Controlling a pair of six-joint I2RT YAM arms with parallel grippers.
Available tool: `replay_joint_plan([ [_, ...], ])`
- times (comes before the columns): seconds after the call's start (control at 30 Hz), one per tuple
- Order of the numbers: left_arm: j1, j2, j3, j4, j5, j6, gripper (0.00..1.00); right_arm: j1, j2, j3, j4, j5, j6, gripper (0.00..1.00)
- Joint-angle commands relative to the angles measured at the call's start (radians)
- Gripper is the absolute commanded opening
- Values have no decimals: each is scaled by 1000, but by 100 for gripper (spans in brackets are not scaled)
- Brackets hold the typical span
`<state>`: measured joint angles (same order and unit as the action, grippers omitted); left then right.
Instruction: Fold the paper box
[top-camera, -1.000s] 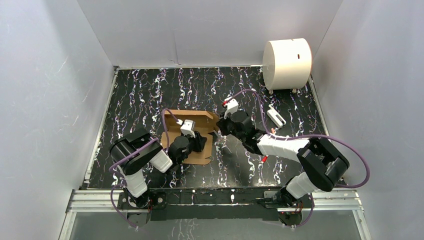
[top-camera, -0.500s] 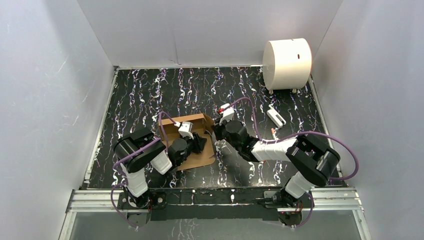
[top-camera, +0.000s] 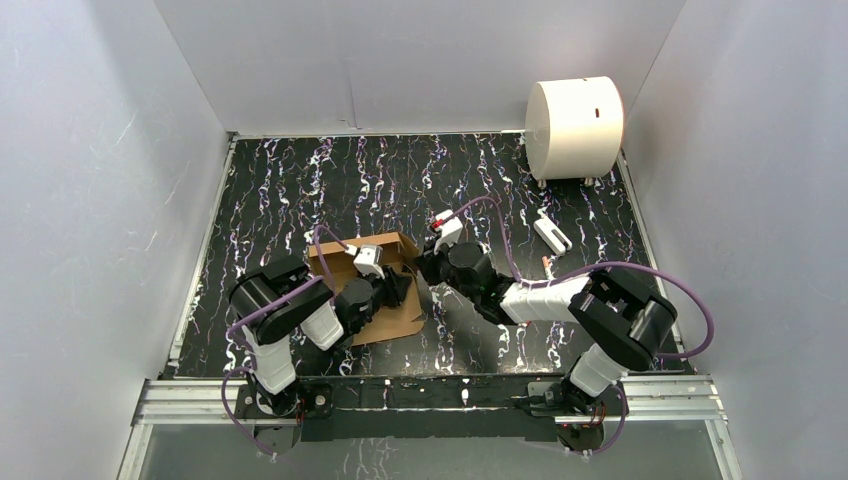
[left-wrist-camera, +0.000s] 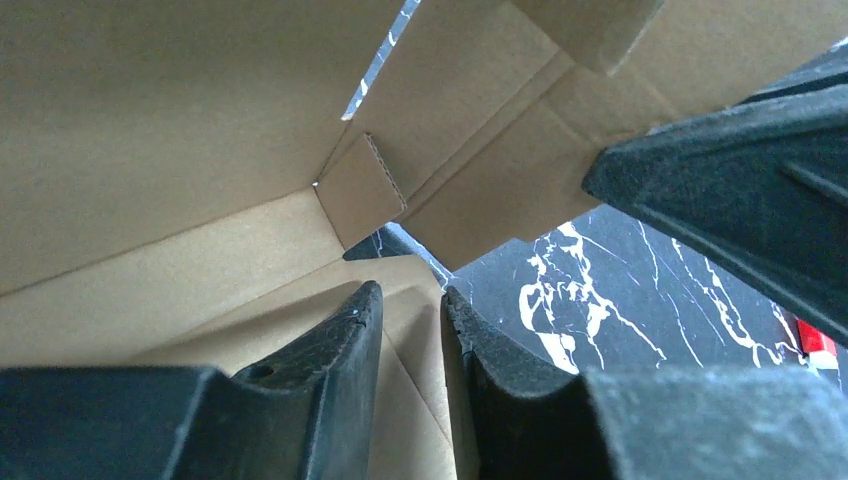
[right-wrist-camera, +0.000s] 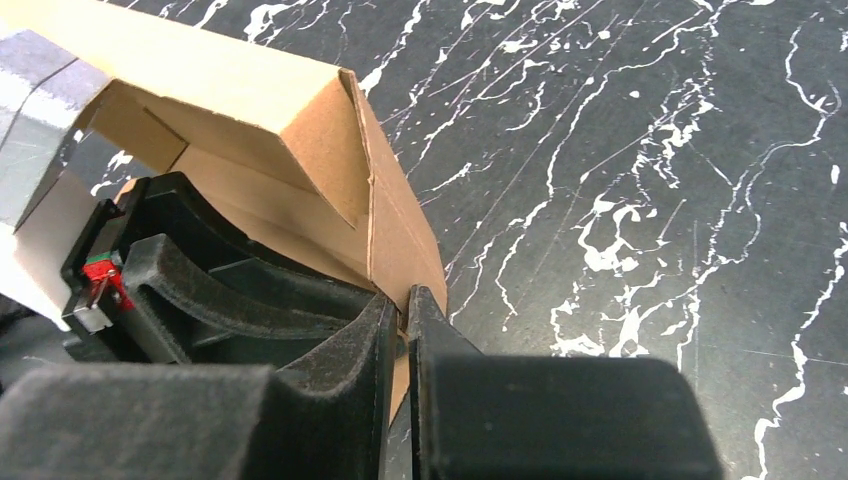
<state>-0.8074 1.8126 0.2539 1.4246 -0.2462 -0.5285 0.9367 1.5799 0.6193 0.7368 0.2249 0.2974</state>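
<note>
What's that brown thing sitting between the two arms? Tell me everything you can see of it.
It is the paper box, plain brown thin cardboard with crease lines and notched flaps, half folded: walls stand up around a flat base, top open. It lies on the black marbled table near the arms. The right gripper pinches one wall's edge; the left gripper reaches inside, jaws slightly apart, grip unclear.

Brown paper box (left-wrist-camera: 150, 120) on black table (top-camera: 300, 180) (white-veined marbling).
</note>
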Motion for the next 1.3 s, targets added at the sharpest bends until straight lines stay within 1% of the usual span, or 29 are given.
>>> replay_joint_plan([
  [0.0,1,31,-25,84,-47,-27,26,13,6,33,67,-31,13,18],
  [0.1,1,35,-41,108,-48,-32,25,13,5,7,103,-26,-18,22],
  [0.17,1,26,-50,117,-42,-32,25,11,-12,2,104,-29,-52,27],
  [0.3,1,-24,-75,121,-23,-36,27,8,-82,1,53,-28,-122,43],
  [0.43,2,-124,-111,119,-26,-51,31,-10,-154,-2,-3,-30,-193,53],
  [0.53,4,-206,-142,106,-17,-86,36,-38,-208,-4,-49,-65,-239,61],
  [0.67,7,-357,-166,7,-9,-131,43,-87,-262,-1,-107,-139,-293,66],
  [0.77,14,-503,-186,-104,-41,-184,49,-129,-278,-5,-131,-175,-338,67],
  [0.87,40,-661,-189,-246,-51,-240,54,-198,-276,-12,-137,-243,-360,67],
  [0.93,62,-768,-182,-356,-56,-291,59,-240,-261,-13,-126,-294,-368,66],
  [1.0,102,-845,-191,-423,-49,-347,65,-269,-233,-9,-112,-324,-383,66],
  [1.13,225,-940,-208,-496,40,-481,67,-292,-157,30,-106,-367,-422,66],
  [1.17,258,-949,-209,-511,58,-514,67,-294,-139,40,-105,-370,-429,66],
  [1.27,306,-951,-221,-500,105,-613,68,-297,-92,54,-78,-377,-449,66],
])
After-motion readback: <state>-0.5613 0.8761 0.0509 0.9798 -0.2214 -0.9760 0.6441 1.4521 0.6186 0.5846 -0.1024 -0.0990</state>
